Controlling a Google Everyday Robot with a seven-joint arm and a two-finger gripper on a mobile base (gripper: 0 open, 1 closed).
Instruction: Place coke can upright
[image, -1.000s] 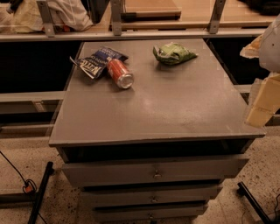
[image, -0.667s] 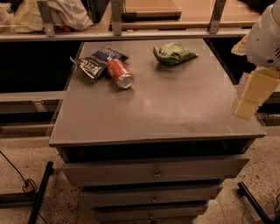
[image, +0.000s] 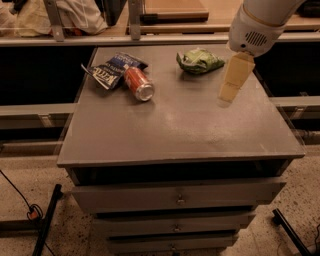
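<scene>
Partly cut off at the upper edge, the arm holds the gripper over the cabinet top, right of centre; whether it is open cannot be told. The coke can lies on its side at back left, against a blue chip bag. A green bag sits near the gripper.

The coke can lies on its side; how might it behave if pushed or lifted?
Lying sideways, the coke can would probably roll if nudged. Its smooth metal may slip when gripped. The claw hangs apart from it, above the table.
</scene>
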